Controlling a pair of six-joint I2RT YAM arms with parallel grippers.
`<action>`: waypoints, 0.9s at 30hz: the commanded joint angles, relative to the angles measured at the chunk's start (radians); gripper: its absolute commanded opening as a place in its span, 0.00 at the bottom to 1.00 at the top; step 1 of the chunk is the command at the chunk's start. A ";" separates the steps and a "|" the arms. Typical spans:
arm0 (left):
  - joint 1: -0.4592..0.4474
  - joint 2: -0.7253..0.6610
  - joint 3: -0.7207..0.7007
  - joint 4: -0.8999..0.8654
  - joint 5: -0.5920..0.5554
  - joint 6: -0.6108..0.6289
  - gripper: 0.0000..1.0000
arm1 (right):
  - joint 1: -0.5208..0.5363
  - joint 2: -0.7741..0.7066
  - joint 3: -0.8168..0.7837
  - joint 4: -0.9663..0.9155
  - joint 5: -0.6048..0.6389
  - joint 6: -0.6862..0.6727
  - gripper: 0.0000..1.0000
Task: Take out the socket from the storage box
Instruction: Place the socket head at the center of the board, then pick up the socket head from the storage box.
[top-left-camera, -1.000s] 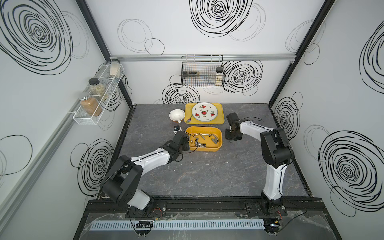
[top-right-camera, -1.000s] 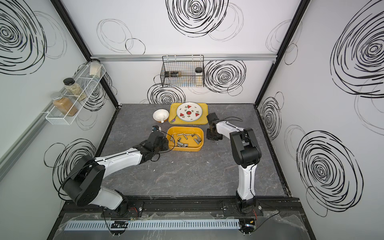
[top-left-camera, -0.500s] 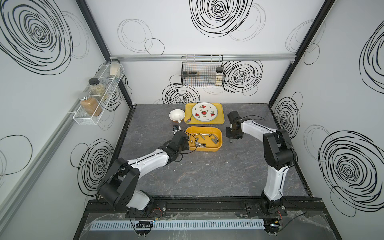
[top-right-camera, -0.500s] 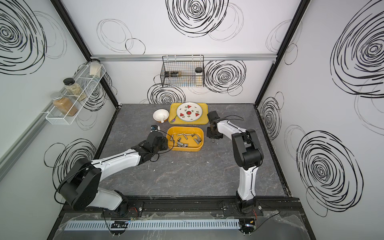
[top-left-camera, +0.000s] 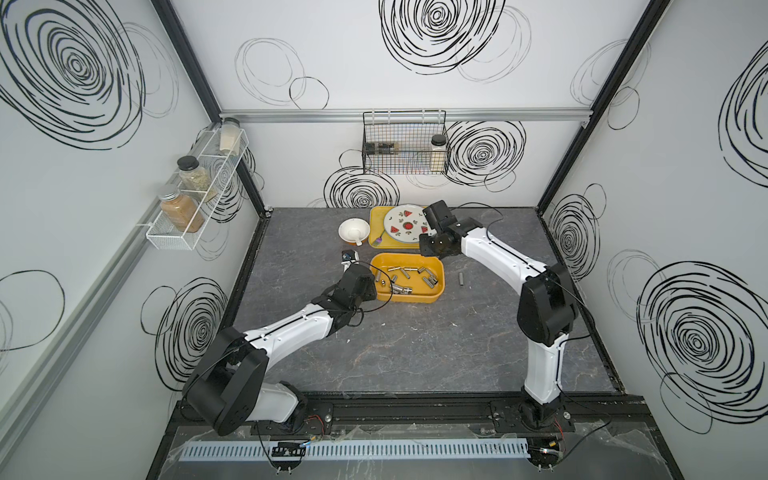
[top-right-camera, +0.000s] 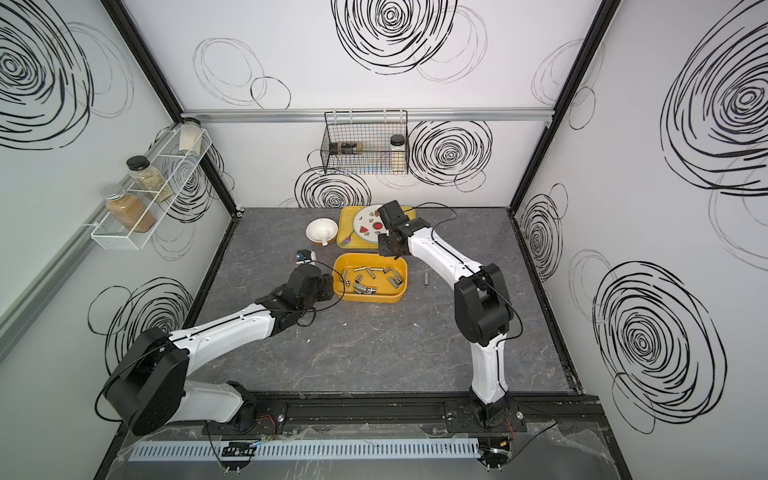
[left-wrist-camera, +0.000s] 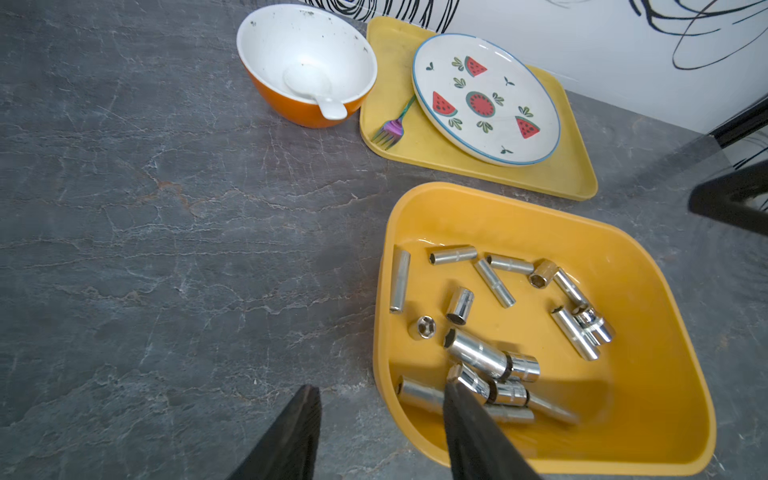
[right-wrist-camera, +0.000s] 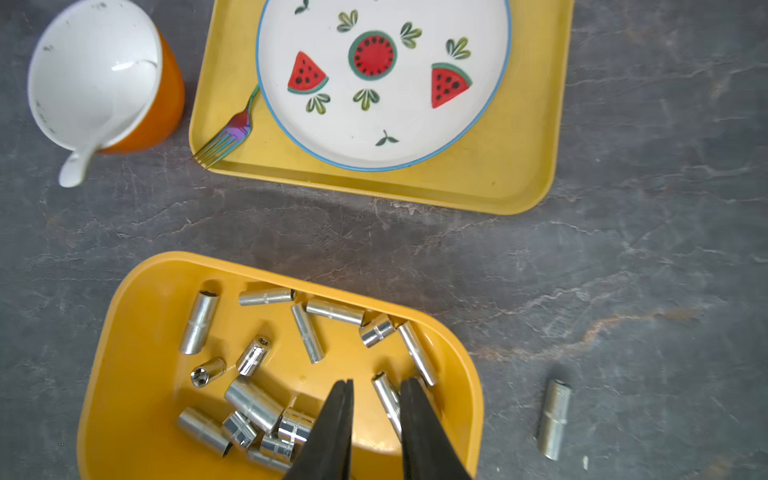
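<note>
Chrome sockets lay scattered on the floor of the storage box, which stood mid-surface, toward the far edge. A loose socket lay outside, between the box and the right edge. I held the right fingers above the box's right end, narrowly parted and empty, lined up, I judged, over a slim socket for a pick. The left fingers, moderately apart and holding nothing, were near the box's left wall; contact I could not tell. Behind, a yellow tray carried a plate, with a bowl beside it. The surface was dark and stone-patterned, the walls white with black swirls.
</note>
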 joint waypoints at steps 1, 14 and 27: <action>-0.004 0.003 0.004 0.011 -0.029 0.001 0.55 | -0.009 0.075 0.023 -0.058 -0.012 0.031 0.25; -0.004 -0.017 0.001 0.001 -0.054 0.001 0.56 | -0.007 0.211 0.044 0.015 -0.058 0.212 0.30; -0.008 -0.019 0.004 -0.004 -0.058 0.000 0.56 | -0.006 0.248 0.010 0.017 -0.067 0.197 0.33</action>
